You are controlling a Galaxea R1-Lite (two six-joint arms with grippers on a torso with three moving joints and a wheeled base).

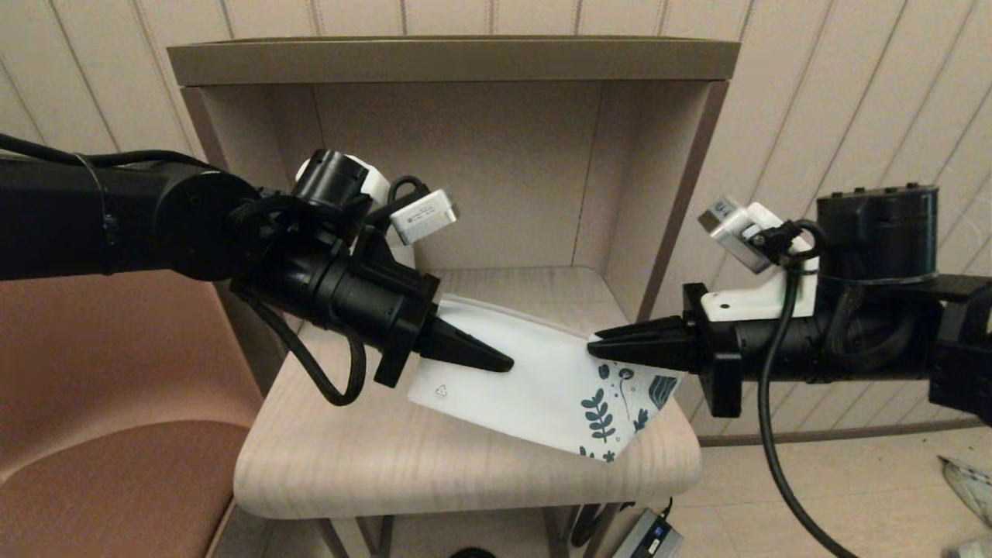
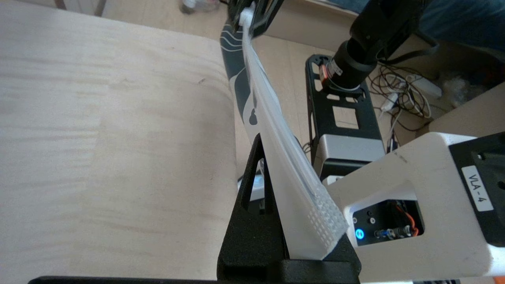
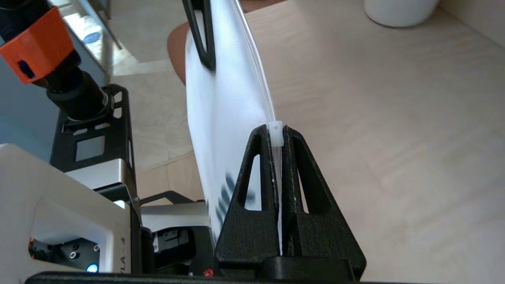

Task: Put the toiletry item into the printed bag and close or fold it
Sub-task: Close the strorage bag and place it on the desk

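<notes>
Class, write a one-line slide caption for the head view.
Left pincer and right pincer, both shut on the printed bag, hold it stretched between them above the wooden shelf.

- The head view looks forward and down from above onto the table [image 1: 372, 457].
- Each wrist view sits close behind its fingers, facing along the printed bag [image 2: 272, 130], which all three views share.

Pale wood-grain shelf board [image 1: 372, 457], rounded front corners, with a white mug [image 3: 398, 10] near its back.
</notes>
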